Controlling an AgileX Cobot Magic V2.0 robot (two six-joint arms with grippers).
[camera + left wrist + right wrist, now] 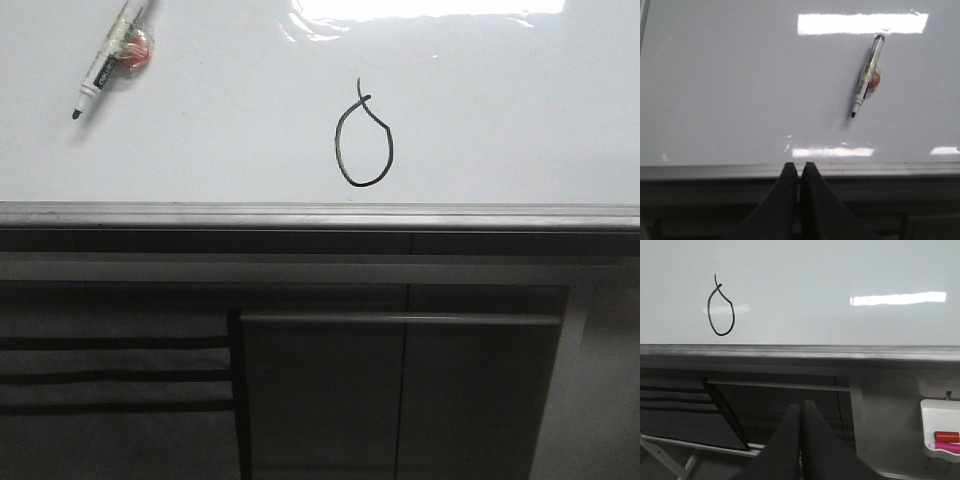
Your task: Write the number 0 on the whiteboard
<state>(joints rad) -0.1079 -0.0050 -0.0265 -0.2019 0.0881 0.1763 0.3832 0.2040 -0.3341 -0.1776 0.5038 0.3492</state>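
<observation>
The number 0 (362,143) stands drawn on the whiteboard (520,110), near its grey front edge; a marker (110,58) lies uncapped well to its left. The left gripper (799,172) and right gripper (801,412) both have fingers pressed together, holding nothing, apart from the board.

A marker (107,60) lies tilted, black tip bare and pointing down-left in the front view, with a small red-orange object (135,55) touching its barrel. Below, dark grey cabinet panels (400,400) show a horizontal handle bar (400,319). A white tray (941,432) holds red and pink items (946,441).
</observation>
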